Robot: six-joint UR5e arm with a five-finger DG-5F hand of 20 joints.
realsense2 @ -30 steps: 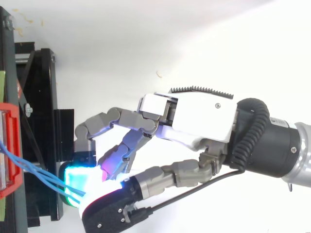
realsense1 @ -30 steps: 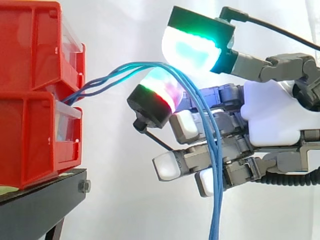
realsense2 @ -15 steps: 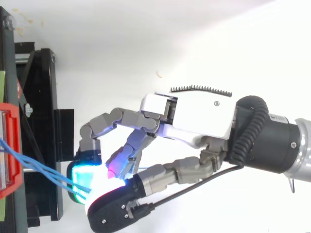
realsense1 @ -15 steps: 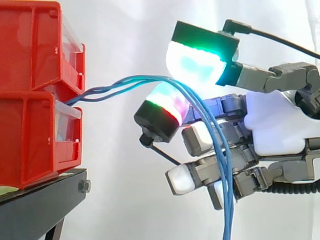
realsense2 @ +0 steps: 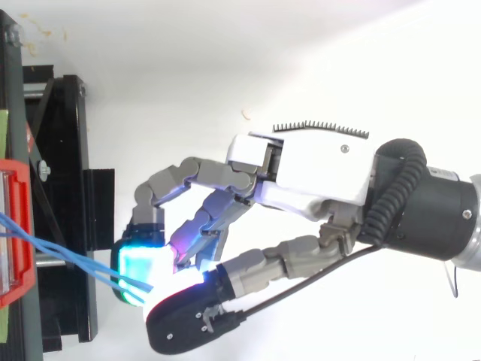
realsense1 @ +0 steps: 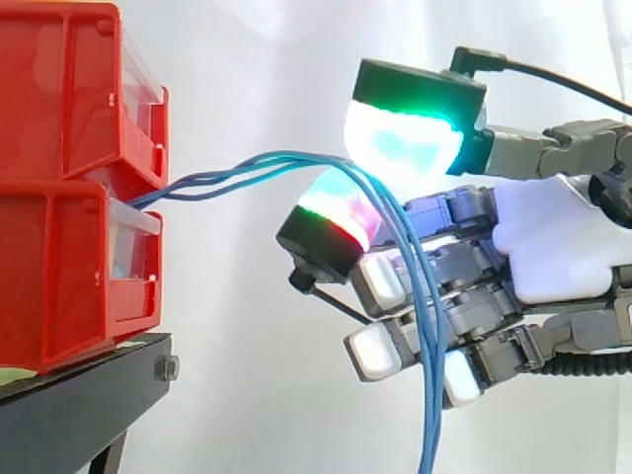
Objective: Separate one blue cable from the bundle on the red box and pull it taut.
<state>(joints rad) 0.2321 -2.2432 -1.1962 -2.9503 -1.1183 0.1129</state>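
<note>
Blue cables (realsense1: pixel 237 170) emerge where the upper red bin (realsense1: pixel 59 89) meets the lower red bin (realsense1: pixel 59 276); both bins are stacked on the black stand (realsense1: pixel 79 405). The strands run in a shallow rising arc to the hand (realsense1: pixel 553 237), which is well apart from the bins. There they are pinched between two glowing pads (realsense1: pixel 400 148), one above, one below. Past the pinch they hang down across the other bent fingers. Several strands lie in the pinch; the exact number cannot be told. The top view shows the cables (realsense2: pixel 60 256) crossing the stand to the pads.
</note>
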